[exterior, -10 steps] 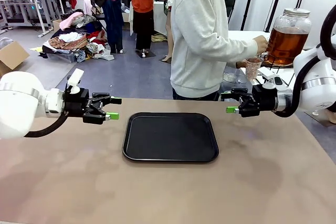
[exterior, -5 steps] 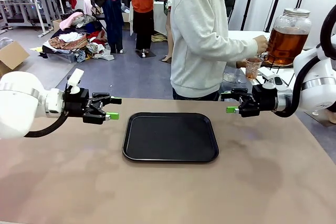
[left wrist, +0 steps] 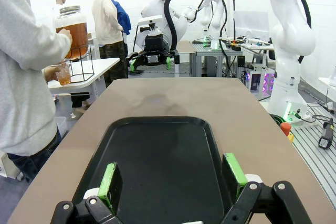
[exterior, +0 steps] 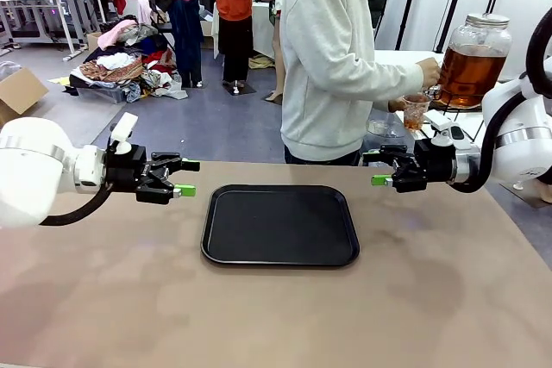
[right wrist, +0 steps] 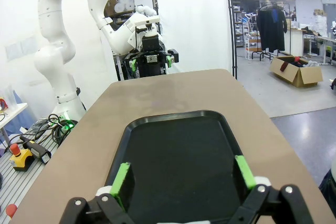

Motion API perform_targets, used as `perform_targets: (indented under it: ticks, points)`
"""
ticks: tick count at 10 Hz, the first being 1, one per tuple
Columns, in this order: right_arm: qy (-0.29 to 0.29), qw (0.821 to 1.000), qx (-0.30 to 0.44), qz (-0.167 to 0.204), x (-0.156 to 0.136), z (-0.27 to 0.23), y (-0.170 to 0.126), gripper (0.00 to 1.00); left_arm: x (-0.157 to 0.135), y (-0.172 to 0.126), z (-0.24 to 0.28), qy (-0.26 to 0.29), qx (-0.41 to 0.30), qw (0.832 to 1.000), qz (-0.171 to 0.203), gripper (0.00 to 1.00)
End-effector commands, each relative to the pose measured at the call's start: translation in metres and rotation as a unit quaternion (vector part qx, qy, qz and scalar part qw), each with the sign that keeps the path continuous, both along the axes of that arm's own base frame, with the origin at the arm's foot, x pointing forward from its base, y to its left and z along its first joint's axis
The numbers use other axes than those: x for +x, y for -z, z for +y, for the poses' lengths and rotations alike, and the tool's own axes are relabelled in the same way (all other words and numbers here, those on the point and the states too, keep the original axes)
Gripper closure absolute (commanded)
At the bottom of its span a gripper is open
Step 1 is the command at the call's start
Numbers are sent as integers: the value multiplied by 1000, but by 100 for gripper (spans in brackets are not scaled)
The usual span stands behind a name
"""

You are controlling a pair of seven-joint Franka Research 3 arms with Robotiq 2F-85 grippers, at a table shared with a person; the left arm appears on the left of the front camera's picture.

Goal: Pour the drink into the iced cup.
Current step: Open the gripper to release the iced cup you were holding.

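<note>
At the left of the front view, the left gripper (exterior: 185, 177) hovers above the brown counter (exterior: 276, 316), its green-padded fingers (exterior: 184, 190) spread apart with nothing between them; the left wrist view shows the same gap over the tray. In the middle of the counter lies a black rectangular plastic tray with rounded corners (exterior: 280, 224), bare. Beyond the far edge stands a person in a pale grey sweatshirt (exterior: 332, 58), turned toward the right. One hand (exterior: 429, 72) is at the front of a large clear glass dispenser jar with a silvery lid (exterior: 475, 58), which holds the amber-brown drink (exterior: 471, 73) and sits on a white side table behind the right arm. The other hand holds a small clear plastic cup (exterior: 416, 111) just below the jar's front, with amber liquid in it. The right gripper (exterior: 379, 169) hangs over the counter's right part, fingers (exterior: 381, 180) parted and empty.
</note>
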State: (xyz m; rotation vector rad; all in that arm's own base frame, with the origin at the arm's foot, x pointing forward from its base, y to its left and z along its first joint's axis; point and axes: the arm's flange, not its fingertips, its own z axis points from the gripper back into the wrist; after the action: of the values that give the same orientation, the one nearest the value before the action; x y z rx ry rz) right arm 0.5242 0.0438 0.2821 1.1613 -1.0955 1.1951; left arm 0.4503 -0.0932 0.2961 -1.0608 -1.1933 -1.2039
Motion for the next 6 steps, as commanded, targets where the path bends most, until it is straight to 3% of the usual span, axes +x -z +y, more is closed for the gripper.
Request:
perform_targets:
  ticks: [1,6]
  points:
    - [2,1000,-2,0,2,0,-3,0,-1,-1,0,0,-1,1000,-3,0]
    - [2,1000,-2,0,2,0,-3,0,-1,-1,0,0,-1,1000,-3,0]
